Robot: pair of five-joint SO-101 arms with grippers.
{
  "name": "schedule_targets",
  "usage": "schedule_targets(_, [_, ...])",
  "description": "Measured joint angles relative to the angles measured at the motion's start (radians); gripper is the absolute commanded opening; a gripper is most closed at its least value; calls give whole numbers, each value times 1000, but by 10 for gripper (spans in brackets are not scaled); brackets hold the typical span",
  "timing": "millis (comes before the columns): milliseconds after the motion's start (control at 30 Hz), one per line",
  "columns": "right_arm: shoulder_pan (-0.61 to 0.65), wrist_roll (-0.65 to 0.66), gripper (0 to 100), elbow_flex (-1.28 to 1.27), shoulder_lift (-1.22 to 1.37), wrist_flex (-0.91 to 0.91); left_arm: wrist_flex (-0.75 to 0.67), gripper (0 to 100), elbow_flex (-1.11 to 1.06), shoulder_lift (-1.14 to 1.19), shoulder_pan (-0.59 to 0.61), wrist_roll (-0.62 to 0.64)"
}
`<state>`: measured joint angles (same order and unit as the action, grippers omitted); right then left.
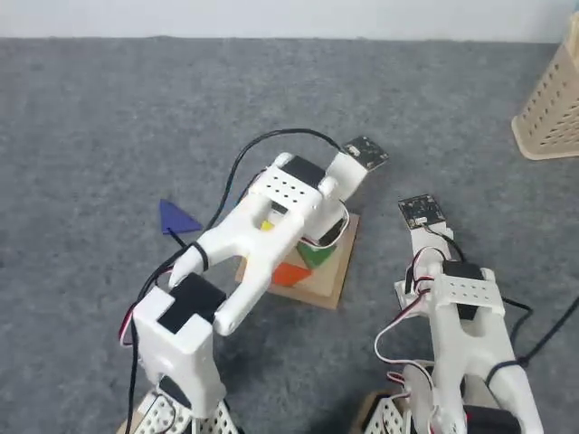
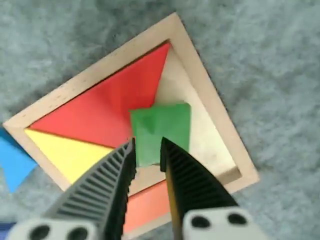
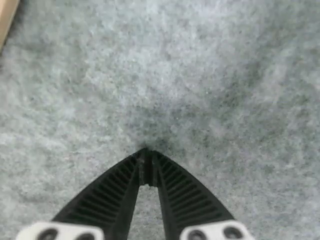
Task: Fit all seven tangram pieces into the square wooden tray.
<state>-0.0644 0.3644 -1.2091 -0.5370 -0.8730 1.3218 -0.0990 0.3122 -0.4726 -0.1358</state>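
Observation:
The square wooden tray (image 2: 210,95) lies on grey carpet and holds a large red triangle (image 2: 110,110), a yellow triangle (image 2: 70,155) and an orange piece (image 2: 147,205). My left gripper (image 2: 147,145) hangs over the tray's middle, parted a little over a green piece (image 2: 167,125) that sits tilted above the bare tray floor. In the high view the left arm (image 1: 271,226) covers most of the tray (image 1: 336,285). A blue triangle (image 1: 177,217) lies on the carpet outside the tray, with a blue piece (image 2: 12,162) beside the tray's rim. My right gripper (image 3: 148,152) is shut over bare carpet, empty.
A beige slotted basket (image 1: 552,99) stands at the far right. The right arm (image 1: 457,298) sits to the right of the tray. A strip of the tray's edge (image 3: 5,20) shows in the right wrist view. Open carpet lies behind and left of the tray.

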Motion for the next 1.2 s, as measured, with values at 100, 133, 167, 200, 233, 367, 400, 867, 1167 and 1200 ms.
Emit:
schedule_targets(100, [0, 0, 7, 0, 0, 0, 0, 79, 0, 0, -2, -5])
schedule_targets(133, [0, 0, 7, 0, 0, 0, 0, 79, 0, 0, -2, -5])
schedule_targets(167, [0, 0, 7, 0, 0, 0, -2, 79, 0, 0, -2, -5])
schedule_targets(200, [0, 0, 7, 0, 0, 0, -3, 79, 0, 0, -2, -5])
schedule_targets(233, [0, 0, 7, 0, 0, 0, -11, 79, 0, 0, -2, -8])
schedule_targets(367, [0, 0, 7, 0, 0, 0, -72, 80, 3, 12, -2, -8])
schedule_targets(400, [0, 0, 7, 0, 0, 0, -86, 80, 5, 21, -2, -8])
schedule_targets(867, [0, 0, 7, 0, 0, 0, -118, 80, 21, 114, -20, -3])
schedule_targets(1167, [0, 0, 7, 0, 0, 0, -57, 80, 23, 107, -11, -18])
schedule_targets(1200, [0, 0, 7, 0, 0, 0, -54, 80, 23, 101, -9, -21])
